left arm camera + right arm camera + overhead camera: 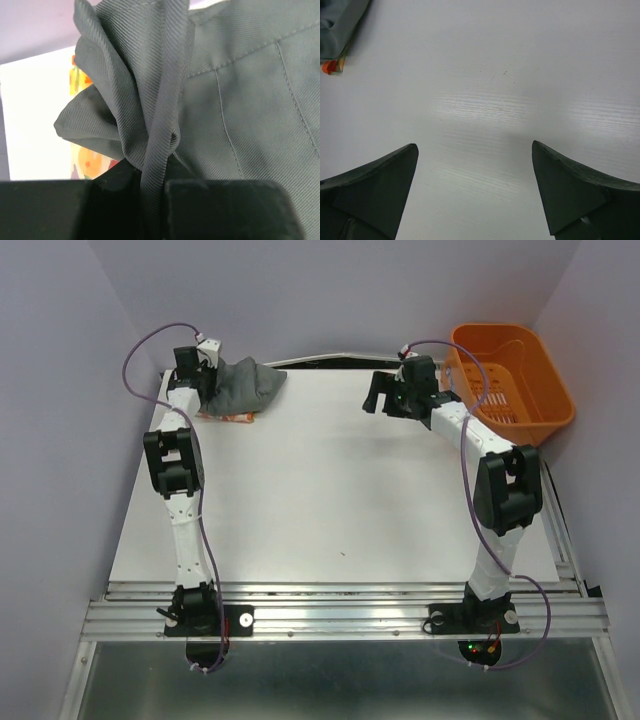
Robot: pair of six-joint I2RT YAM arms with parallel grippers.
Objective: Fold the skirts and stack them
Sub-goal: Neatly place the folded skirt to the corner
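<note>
Left pincer [152, 196] clenched a thick bunch of the dark grey cloth skirt [246, 384], heaped over the leafy-print cream skirt [233, 418] far-left on the bench [330, 490]; right pincer [475, 165] gaped empty. Such a skimpy pinch looked ready to slip.

No readable text, label, brand, number or sign in any view. On the plain dark grey twill cloth skirt [250, 100], only stitched seams. On the cream cloth skirt with the orange and yellow print [85, 162], only pattern, no letters. Perhaps some marking on the small white round disc [245, 619] fixed to the ribbed silver metal rail [350, 612], but too small to tell.
</note>
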